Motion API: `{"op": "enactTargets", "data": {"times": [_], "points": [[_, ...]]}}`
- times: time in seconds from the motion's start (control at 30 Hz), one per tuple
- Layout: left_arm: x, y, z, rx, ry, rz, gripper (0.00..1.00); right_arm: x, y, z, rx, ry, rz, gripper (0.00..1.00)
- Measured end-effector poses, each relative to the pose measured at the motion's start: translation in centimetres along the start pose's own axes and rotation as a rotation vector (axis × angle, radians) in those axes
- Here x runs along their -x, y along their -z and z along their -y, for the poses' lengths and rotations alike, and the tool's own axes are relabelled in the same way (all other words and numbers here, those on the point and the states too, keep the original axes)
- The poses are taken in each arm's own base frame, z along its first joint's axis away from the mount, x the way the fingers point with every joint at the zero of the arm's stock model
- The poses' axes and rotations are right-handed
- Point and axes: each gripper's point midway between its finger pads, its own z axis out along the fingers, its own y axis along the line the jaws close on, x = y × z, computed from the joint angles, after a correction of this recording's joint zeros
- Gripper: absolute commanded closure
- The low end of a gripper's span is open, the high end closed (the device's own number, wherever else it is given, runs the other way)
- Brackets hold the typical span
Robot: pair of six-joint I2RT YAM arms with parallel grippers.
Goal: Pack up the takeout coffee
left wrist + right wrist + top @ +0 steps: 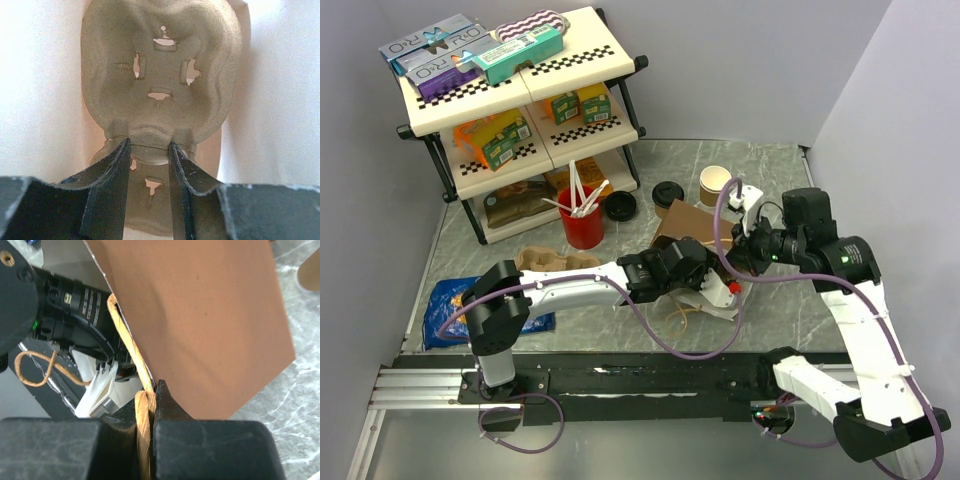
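Right gripper pinching the paper bag's handle, left gripper clamped on a pulp cup carrier apparently inside it, the lidded takeout coffee stands behind, awaiting the carrier's release.

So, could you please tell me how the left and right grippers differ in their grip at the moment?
The left gripper grips a thick ridge of the moulded pulp cup carrier, while the right gripper grips the thin twine handle of the brown paper bag. The left jaws stand part open around that ridge; the right jaws are pinched almost together. Both hold something.
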Motion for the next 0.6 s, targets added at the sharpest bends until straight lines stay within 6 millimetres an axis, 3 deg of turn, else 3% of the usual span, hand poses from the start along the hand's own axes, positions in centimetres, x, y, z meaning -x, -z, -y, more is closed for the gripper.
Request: {"op": "enactTargets", "data": {"times": [0.23, 0.6], "points": [[-0.5, 0.1, -0.2, 0.014, -0.002, -0.031, 0.99, 1.8, 1.1, 0.2, -0.018, 0.036, 0.045, 1.00], [-1.3, -0.8, 0.0, 0.011, -0.063, -0.080, 0.99, 1.5, 1.4, -0.8, 0.019, 0.056, 0.046, 1.00]]}}
